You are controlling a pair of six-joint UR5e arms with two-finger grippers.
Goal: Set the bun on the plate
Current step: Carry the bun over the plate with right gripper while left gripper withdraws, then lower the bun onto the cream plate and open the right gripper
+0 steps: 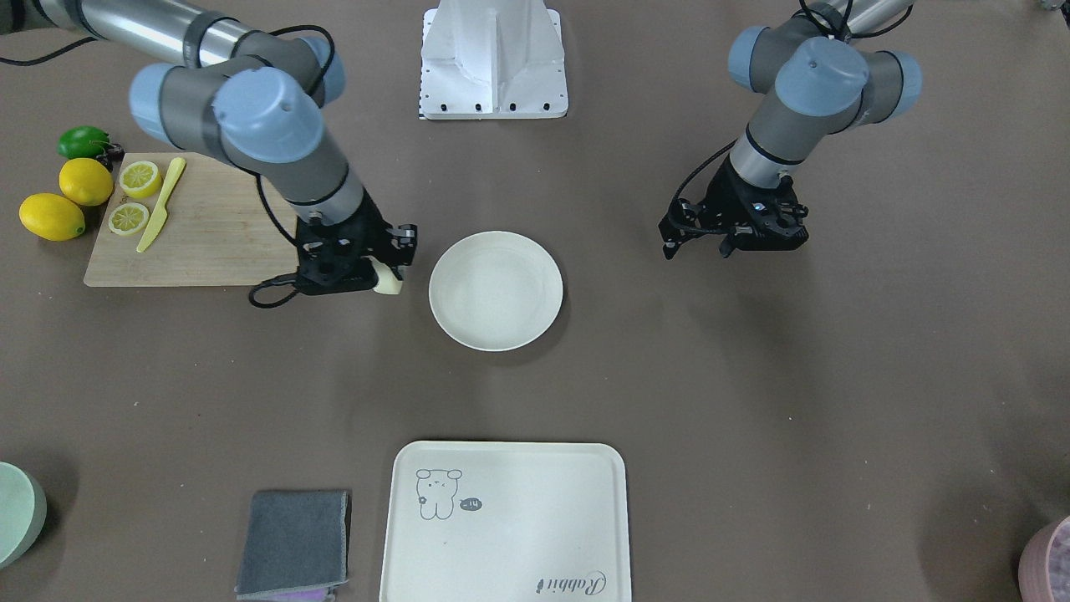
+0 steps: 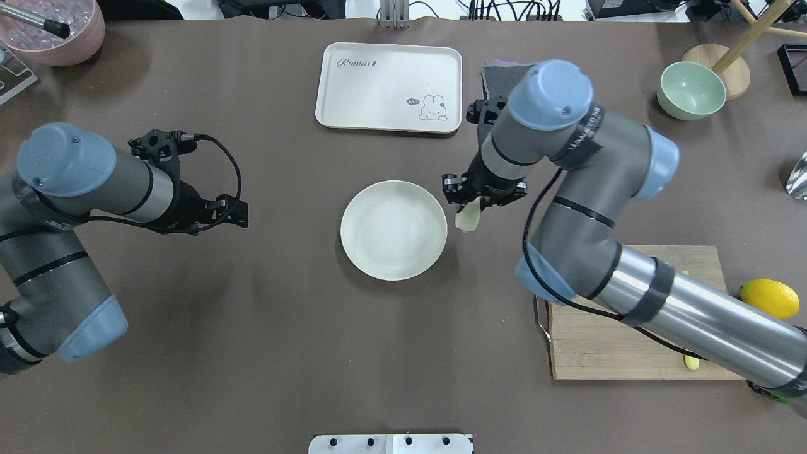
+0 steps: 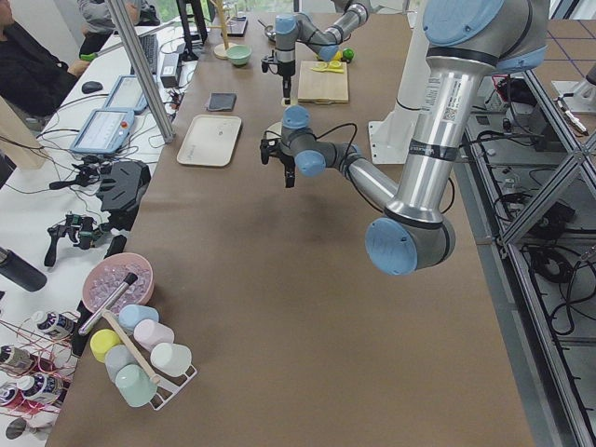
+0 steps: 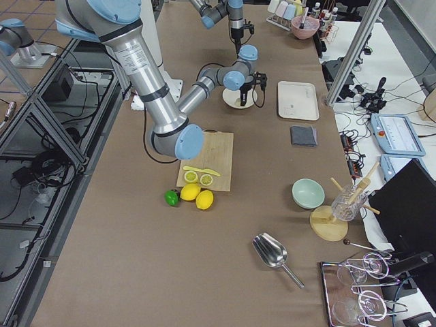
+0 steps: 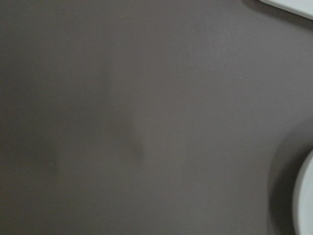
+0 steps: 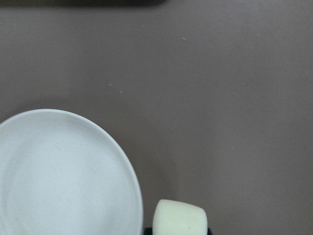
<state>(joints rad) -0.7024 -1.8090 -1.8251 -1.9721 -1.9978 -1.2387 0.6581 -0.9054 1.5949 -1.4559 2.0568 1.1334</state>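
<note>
The bun [image 2: 467, 219] was gripped by the right tool [image 2: 471, 208], just beside the plate [image 2: 394, 243]; the left tool [image 2: 234, 212] was open and empty.

Brightly, evenly lit from above, with soft faint shadows on table [image 1: 752, 401] beside plate [image 1: 495, 293]. Sharp in fixed views; soft, hazy, dimmer at wrists.
</note>
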